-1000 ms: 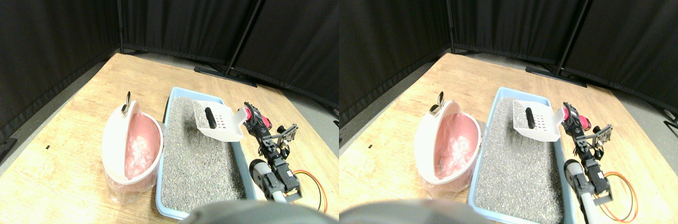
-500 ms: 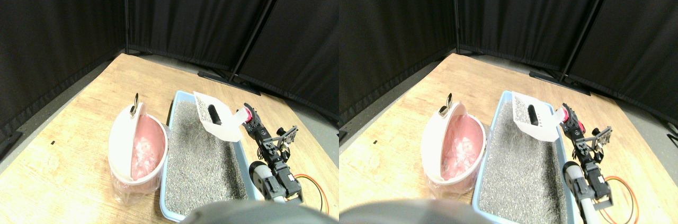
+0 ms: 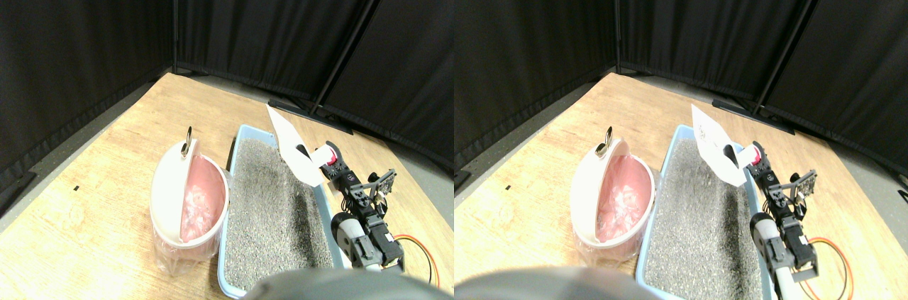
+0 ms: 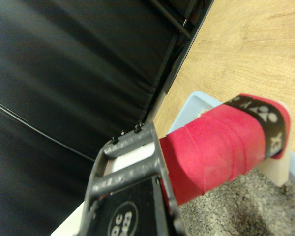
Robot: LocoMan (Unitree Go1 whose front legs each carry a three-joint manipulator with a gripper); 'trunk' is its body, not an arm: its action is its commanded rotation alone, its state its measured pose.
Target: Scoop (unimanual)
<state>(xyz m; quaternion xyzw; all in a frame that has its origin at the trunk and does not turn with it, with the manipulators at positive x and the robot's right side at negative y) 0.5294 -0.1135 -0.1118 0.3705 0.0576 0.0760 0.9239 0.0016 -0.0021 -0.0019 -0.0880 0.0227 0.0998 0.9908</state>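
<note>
Item: white scoop [image 3: 294, 145], red-wrapped handle [image 4: 214, 147] held in the right gripper [image 3: 333, 165], is hanging tilted above the blue litter tray [image 3: 234, 145]; advisably carrying level toward the pink-lined bin [image 3: 188, 201], pouring slowly.

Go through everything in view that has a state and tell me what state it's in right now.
White plastic slotted scoop: lifted above the litter, tilted steeply.
Red-wrapped scoop handle: at the right gripper.
Light blue litter tray: filled with grey litter.
White bin with pink liner: lid open.
</note>
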